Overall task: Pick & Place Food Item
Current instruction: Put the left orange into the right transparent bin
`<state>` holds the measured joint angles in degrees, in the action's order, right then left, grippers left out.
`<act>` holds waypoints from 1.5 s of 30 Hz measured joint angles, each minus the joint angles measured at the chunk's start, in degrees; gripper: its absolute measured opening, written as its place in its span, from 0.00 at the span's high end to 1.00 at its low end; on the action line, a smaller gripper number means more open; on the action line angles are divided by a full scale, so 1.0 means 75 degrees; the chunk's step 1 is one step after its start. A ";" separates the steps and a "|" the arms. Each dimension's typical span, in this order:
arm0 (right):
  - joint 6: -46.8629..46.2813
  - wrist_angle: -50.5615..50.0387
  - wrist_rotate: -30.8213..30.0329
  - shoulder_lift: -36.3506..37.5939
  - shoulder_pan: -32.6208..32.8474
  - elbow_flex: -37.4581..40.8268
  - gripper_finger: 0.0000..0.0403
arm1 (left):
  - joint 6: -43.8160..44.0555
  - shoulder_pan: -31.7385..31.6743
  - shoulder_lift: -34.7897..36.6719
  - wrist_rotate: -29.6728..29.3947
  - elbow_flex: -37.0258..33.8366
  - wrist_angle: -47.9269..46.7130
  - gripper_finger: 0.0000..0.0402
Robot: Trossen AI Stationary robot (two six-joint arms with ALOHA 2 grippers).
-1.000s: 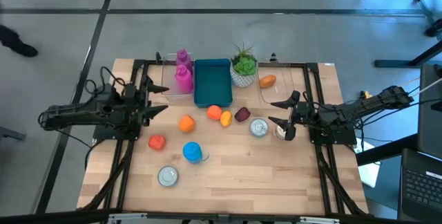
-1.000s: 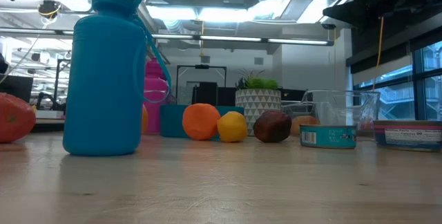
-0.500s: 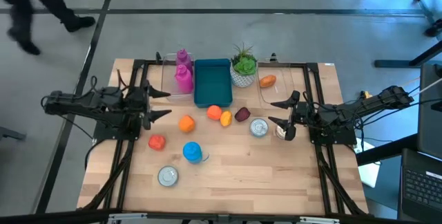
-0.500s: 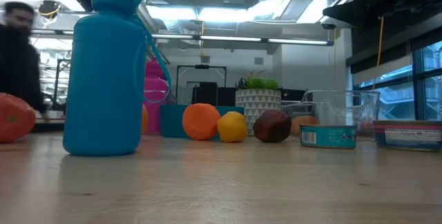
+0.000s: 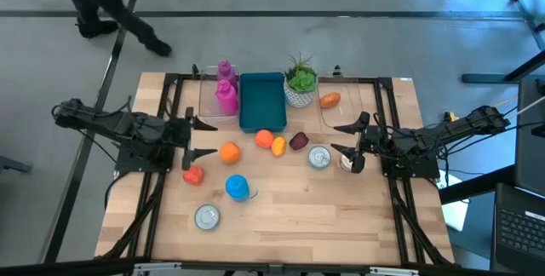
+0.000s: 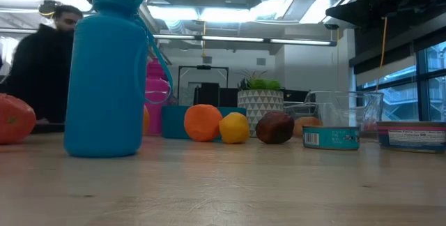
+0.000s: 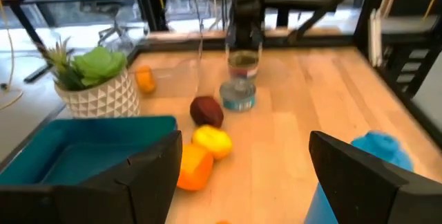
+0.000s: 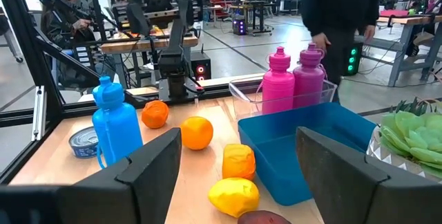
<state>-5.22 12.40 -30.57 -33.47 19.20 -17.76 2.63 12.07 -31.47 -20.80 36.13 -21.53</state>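
Observation:
Food items lie mid-table: a round orange fruit (image 5: pixel 230 151), a red tomato-like piece (image 5: pixel 194 175), an orange piece (image 5: pixel 265 139), a yellow piece (image 5: pixel 278 146) and a dark red piece (image 5: pixel 298 141). Another orange piece (image 5: pixel 329 100) sits in a clear container at the far edge. My left gripper (image 5: pixel 203 139) is open, level, just left of the round orange fruit and apart from it. My right gripper (image 5: pixel 339 138) is open at the right, beside a can (image 5: pixel 319 157). The left wrist view shows the orange piece (image 7: pixel 195 167), yellow piece (image 7: pixel 213 141) and dark red piece (image 7: pixel 206 110) ahead.
A teal bin (image 5: pixel 261 101), two pink bottles (image 5: pixel 226 89) and a potted plant (image 5: pixel 301 80) stand along the far edge. A blue bottle (image 5: pixel 238 187) and a second can (image 5: pixel 207 216) stand nearer. A person (image 5: pixel 111 8) walks past beyond the far edge.
My left gripper has moved toward the near edge, still open. The right arm has kept still. No food item has moved. A person has walked across the floor behind the table.

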 joint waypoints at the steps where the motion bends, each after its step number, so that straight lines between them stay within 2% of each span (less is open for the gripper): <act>1: 0.0021 0.0000 0.0000 0.0000 0.0000 0.0000 0.31 | 0.0001 0.0027 -0.0059 -0.0057 0.0035 -0.0081 0.23; 9: 0.0166 -0.0003 0.0057 0.0000 0.0003 0.0000 0.31 | 0.0265 0.0208 -0.0227 -0.0102 0.0095 -0.0199 0.23; 15: 0.0097 -0.0003 0.0735 0.0000 0.0003 0.0000 0.31 | 0.0346 0.0377 -0.0227 -0.0104 0.0095 -0.0202 0.23; 19: -0.0021 -0.0003 0.0883 0.0000 0.0000 0.0000 0.31 | 0.0373 0.0473 -0.0227 -0.0104 0.0116 -0.0254 0.23; 29: -0.0157 -0.0006 0.1215 0.0000 0.0003 0.0000 0.31 | 0.1344 0.0641 -0.0787 -0.0151 0.1214 -0.2122 0.23; 35: -0.0650 -0.0086 0.1230 0.0000 0.0002 0.0000 0.31 | 0.1557 0.0685 -0.1286 -0.0255 0.1777 -0.2763 0.23; 39: -0.0894 -0.0270 0.1230 -0.0067 0.0003 0.0000 0.31 | 0.1865 0.0679 -0.1568 -0.0310 0.1944 -0.3306 0.23; 45: -0.1507 -0.0417 0.1230 -0.0393 0.0003 0.0000 0.31 | 0.2956 0.0679 -0.1898 -0.0299 0.1971 -0.4378 0.23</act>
<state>-16.51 9.27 -21.34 -36.42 19.22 -17.76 24.81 17.17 -45.70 -23.04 50.92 -54.37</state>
